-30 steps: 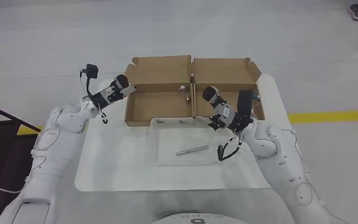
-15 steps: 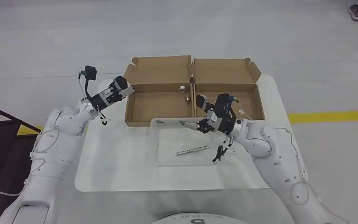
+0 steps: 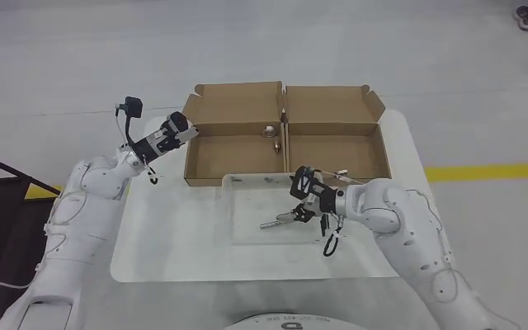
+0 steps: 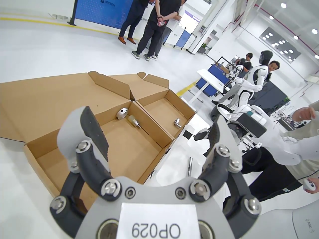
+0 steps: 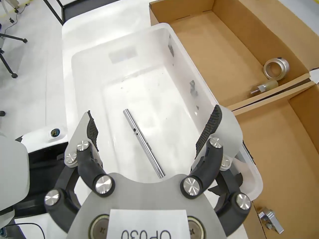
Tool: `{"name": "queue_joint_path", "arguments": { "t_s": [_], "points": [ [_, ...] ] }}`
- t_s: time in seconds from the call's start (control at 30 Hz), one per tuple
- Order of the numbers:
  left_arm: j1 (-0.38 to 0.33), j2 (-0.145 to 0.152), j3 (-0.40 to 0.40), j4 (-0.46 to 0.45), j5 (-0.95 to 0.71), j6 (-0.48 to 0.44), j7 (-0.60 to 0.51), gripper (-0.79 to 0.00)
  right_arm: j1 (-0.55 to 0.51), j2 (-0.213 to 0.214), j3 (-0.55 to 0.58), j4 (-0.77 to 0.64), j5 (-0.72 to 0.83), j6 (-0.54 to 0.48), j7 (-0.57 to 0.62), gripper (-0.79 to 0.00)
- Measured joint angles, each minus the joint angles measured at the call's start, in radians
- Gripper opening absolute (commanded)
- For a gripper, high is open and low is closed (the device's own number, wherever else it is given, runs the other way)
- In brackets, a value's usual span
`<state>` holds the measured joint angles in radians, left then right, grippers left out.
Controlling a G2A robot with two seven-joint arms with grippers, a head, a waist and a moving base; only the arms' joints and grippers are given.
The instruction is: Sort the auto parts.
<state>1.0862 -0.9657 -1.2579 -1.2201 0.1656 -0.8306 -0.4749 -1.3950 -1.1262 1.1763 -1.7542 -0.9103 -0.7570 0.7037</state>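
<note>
Masking part of the rod [image 3: 272, 222] — right claw [image 5: 153, 113], spread.

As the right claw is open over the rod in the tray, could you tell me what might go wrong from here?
1. The thin, round rod lies flat on the smooth tray floor; it may roll or slip as the open right claw closes.
2. One claw finger hangs near the tray wall and might clip its rim.

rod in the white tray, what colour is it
The rod is shiny silver metal, seen best in the right wrist view.
</note>
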Motion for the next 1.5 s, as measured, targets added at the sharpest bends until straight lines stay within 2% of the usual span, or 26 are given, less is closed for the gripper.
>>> {"name": "queue_joint_path", "arguments": {
  "t_s": [0.17,0.2,0.3,0.53,1.07,1.23,1.27,1.33,1.5],
  "points": [
    [0.000,0.000,0.000,0.000,0.000,0.000,0.000,0.000,0.018,0.001,-0.038,0.003,-0.025,0.030,0.039,-0.037],
    [0.000,0.000,0.000,0.000,0.000,0.000,0.000,0.000,0.022,0.000,-0.049,0.006,-0.033,0.034,0.053,-0.055],
    [0.000,0.000,0.000,0.000,0.000,0.000,0.000,0.000,0.038,-0.001,-0.084,0.025,-0.055,0.046,0.094,-0.182],
    [0.000,0.000,0.000,0.000,0.000,0.000,0.000,0.000,0.074,-0.004,-0.147,0.059,-0.089,0.076,0.146,-0.314],
    [0.000,0.000,0.000,0.000,0.000,0.000,0.000,0.000,0.141,-0.019,-0.285,0.105,-0.110,0.101,0.199,-0.274],
    [0.000,0.000,0.000,0.000,0.000,0.000,0.000,0.000,0.172,-0.027,-0.322,0.141,-0.098,0.111,0.200,-0.323],
    [0.000,0.000,0.000,0.000,0.000,0.000,0.000,0.000,0.179,-0.028,-0.327,0.148,-0.094,0.112,0.200,-0.363],
    [0.000,0.000,0.000,0.000,0.000,0.000,0.000,0.000,0.193,-0.032,-0.338,0.164,-0.085,0.117,0.199,-0.394],
    [0.000,0.000,0.000,0.000,0.000,0.000,0.000,0.000,0.223,-0.039,-0.360,0.199,-0.070,0.128,0.201,-0.425]
  ]
}}
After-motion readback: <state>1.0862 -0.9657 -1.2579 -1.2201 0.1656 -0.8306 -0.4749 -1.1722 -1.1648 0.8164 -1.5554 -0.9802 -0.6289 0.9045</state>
